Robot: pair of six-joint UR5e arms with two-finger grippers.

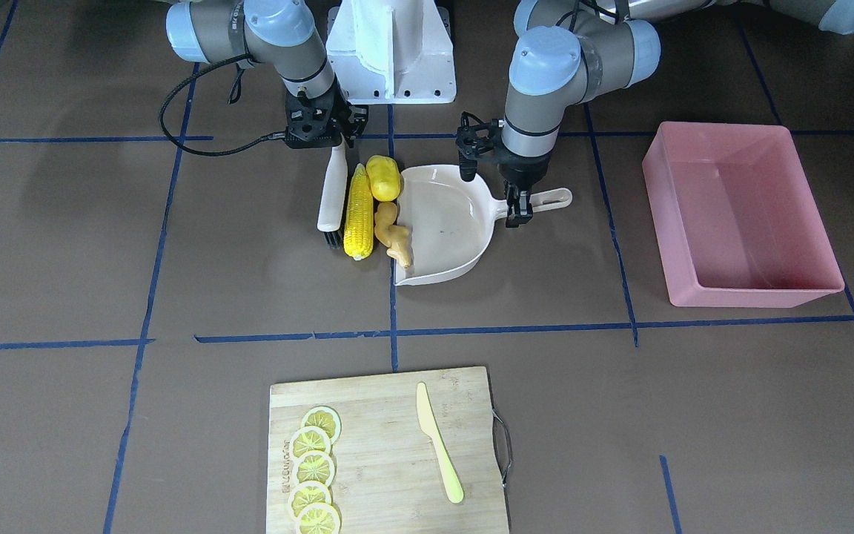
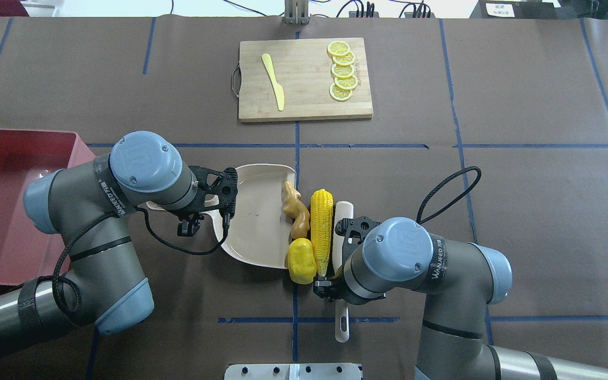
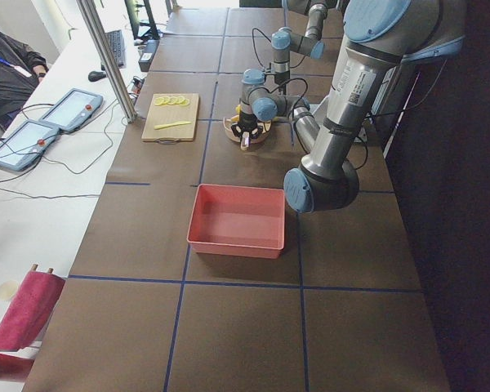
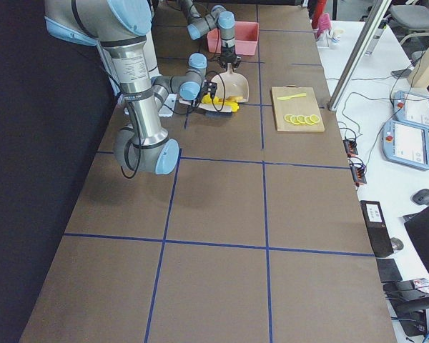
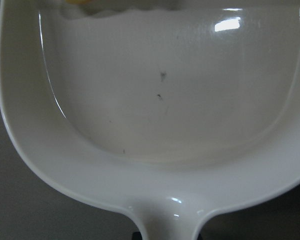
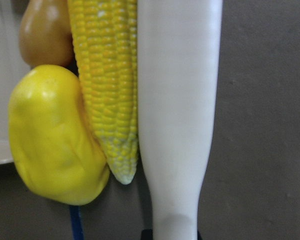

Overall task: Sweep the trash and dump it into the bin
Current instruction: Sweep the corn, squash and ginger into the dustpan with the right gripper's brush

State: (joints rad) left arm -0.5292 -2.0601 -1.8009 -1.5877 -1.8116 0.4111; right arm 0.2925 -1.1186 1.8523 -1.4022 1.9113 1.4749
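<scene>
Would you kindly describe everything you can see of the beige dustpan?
The dustpan is smooth, glossy beige plastic: a shallow scoop with raised rounded walls, a straight open lip and a short handle with a hanging hole. It lies on the brown table, empty but for a few dark specks. The left hand grips its handle. The ginger root rests against its lip.

"UR" — blue joint cap, strap lettering unclear

Lemon slices and pale knife on wooden board
</scene>
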